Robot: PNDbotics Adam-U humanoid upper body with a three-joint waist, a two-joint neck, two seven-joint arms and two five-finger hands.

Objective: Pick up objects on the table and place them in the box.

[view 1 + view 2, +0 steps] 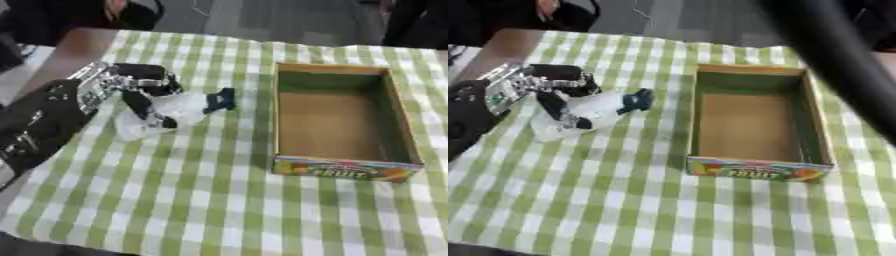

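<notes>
Left hand (144, 92) has its fingers and thumb curled around a white object (175, 110) with a dark blue end (221, 100) — it looks like a spray bottle with a trigger head, though what it is exactly cannot be made out. Hand and object sit well to the left of the box (402, 135), low over the green-and-white checked tablecloth (192, 200); whether the object has already cleared the cloth cannot be told. That box is open-topped cardboard with a printed fruit label on its near wall, and its brown floor is bare, so the task seems to be at its first item. A dark blurred bar (833, 55) crosses the right eye view above the box — probably the right arm, but the right hand itself shows in no view.

To do this step well, the object should probably be raised high enough that its blue end passes over the left wall of the box, then carried across to the box's middle before the fingers release, since a stiff bottle may catch on the rim
</notes>
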